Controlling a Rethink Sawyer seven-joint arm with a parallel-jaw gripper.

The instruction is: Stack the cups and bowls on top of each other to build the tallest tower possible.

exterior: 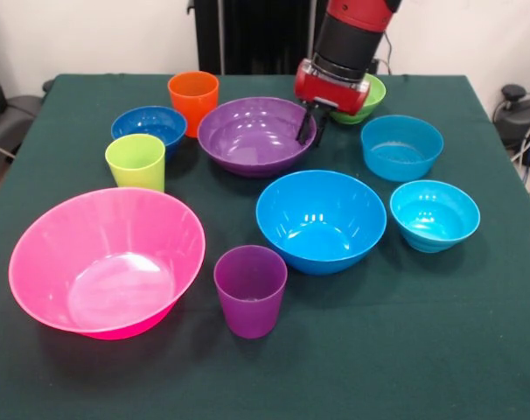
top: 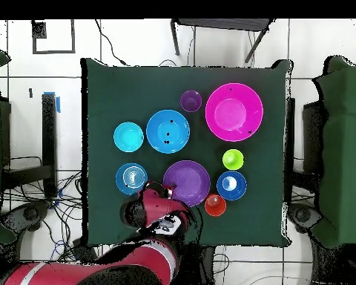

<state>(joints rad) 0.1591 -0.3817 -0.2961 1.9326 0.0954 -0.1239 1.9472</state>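
Observation:
My gripper [exterior: 311, 124] is open at the right rim of the medium purple bowl [exterior: 252, 138] [top: 190, 180], one finger inside the rim and one outside. The lime green bowl [exterior: 373, 94] sits just behind the hand. The orange cup [exterior: 193, 101], small dark blue bowl [exterior: 149, 125] and lime green cup [exterior: 135, 162] stand left of the purple bowl. Two turquoise bowls [exterior: 401, 147] [exterior: 434, 214] are on the right. In front are the blue bowl [exterior: 320, 219], the huge pink bowl [exterior: 106, 262] and the purple cup [exterior: 250, 290]. Each piece stands singly; no tower shows.
The green tablecloth [exterior: 405, 350] covers the whole table. In the overhead view the red arm [top: 147, 256] reaches in over the table's edge and hides the lime green bowl. Chairs stand beside the table [top: 335, 148], and cables lie on the floor.

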